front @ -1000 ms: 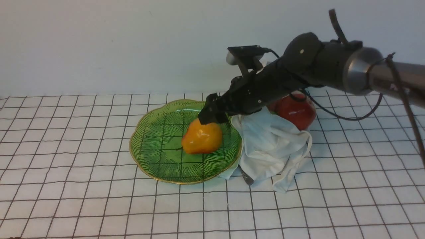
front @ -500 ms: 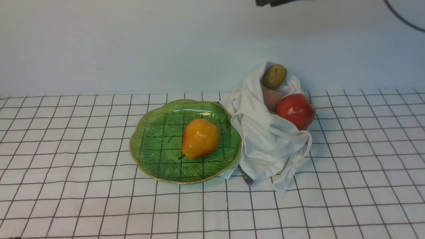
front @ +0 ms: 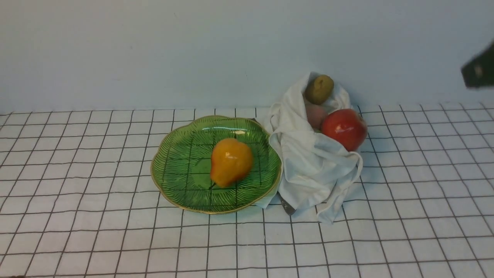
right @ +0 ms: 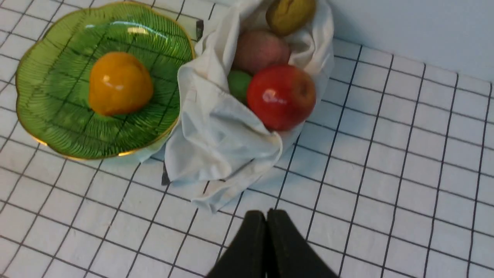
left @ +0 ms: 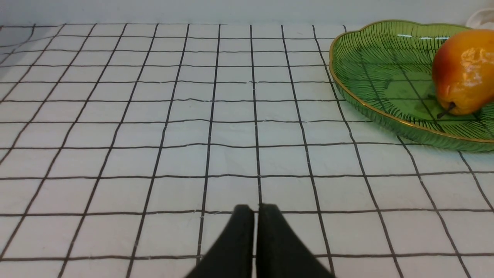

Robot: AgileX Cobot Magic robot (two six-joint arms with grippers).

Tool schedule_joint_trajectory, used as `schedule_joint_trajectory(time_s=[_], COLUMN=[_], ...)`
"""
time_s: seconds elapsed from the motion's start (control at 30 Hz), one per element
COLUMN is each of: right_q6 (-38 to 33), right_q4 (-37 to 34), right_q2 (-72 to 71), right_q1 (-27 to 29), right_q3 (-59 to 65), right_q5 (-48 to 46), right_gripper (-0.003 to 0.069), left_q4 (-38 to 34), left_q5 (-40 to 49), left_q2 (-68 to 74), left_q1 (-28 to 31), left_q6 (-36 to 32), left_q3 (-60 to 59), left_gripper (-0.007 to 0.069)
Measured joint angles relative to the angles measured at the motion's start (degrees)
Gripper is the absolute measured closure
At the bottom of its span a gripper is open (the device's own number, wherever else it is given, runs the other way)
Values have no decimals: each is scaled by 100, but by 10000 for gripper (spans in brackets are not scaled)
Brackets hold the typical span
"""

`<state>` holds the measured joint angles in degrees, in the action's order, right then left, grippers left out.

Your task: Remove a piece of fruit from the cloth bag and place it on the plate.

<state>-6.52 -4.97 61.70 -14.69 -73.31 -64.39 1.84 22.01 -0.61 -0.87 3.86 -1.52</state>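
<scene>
On the plate (front: 173,170), one pear (front: 230,162)

A pear (front: 230,162) is set on the plate (front: 173,170), which is placed just left of the cloth bag (front: 312,170), apparently touching it. An apple (front: 344,128) is held in the bag's mouth.

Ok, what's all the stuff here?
plate: 1, green, gold rim, left of the bag
pear: 1, orange-yellow, on the plate
bag: 1, white, against the plate's right edge
apple: 1, red, in the bag
kiwi: 1, brownish-green, top of the bag
pinkish fruit: 1, pink, in the bag
green fruit: 1, green, in the bag
tablecloth: 1, white with black grid, under everything
left gripper: 1, black, shut, empty
right gripper: 1, black, shut, empty
</scene>
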Motion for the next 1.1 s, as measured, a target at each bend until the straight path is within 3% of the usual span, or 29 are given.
schedule_joint_trajectory(time_s=[0.1, 0.17, 0.2, 0.3, 0.53, 0.67, 1.1], right_q6=[7, 7, -7, -66, -96, -103, -115], right_q4=[-146, -211, -341, -531, -599, -602, -606], right_q2=[-1447, -1862, -2428, -3378, -4564, -4800, -4806], right_q1=[0, 0, 0, 0, 0, 0, 0], right_q3=[2019, 2579, 3323, 4560, 5702, 5803, 5815], right_q5=[1567, 1939, 2671, 3715, 5574, 5999, 6007], right_gripper=[671, 671, 671, 671, 673, 673, 673], left_q4=[0, 0, 0, 0, 0, 0, 0], left_q5=[0, 0, 0, 0, 0, 0, 0], left_q2=[0, 0, 0, 0, 0, 0, 0], left_q1=[0, 0, 0, 0, 0, 0, 0], left_q6=[0, 0, 0, 0, 0, 0, 0], left_q3=[0, 0, 0, 0, 0, 0, 0], left_gripper=[629, 629, 629, 629, 629, 629, 629])
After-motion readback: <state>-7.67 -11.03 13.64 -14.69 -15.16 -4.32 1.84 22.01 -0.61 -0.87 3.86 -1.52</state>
